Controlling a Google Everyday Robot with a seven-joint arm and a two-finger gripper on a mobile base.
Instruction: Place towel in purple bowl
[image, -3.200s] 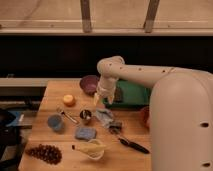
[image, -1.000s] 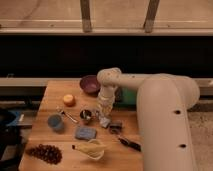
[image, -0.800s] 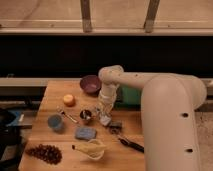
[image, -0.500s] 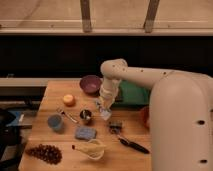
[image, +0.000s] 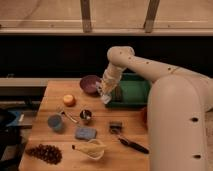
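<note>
The purple bowl (image: 89, 83) sits at the back of the wooden table (image: 60, 142), left of a green bin. My gripper (image: 104, 93) hangs just right of the bowl's rim, well above the table. It is shut on a small pale towel (image: 106, 99), which dangles from it beside the bowl, not inside it. The arm comes in from the right and hides part of the bin.
A green bin (image: 131, 90) stands right of the bowl. On the table are an orange fruit (image: 69, 100), a blue cup (image: 55, 122), a metal cup (image: 86, 116), a blue sponge (image: 85, 133), grapes (image: 45, 153), a banana bowl (image: 93, 148) and a black-handled tool (image: 131, 144).
The gripper has lifted from the middle of the table and moved back and left towards the purple bowl, carrying the towel.
</note>
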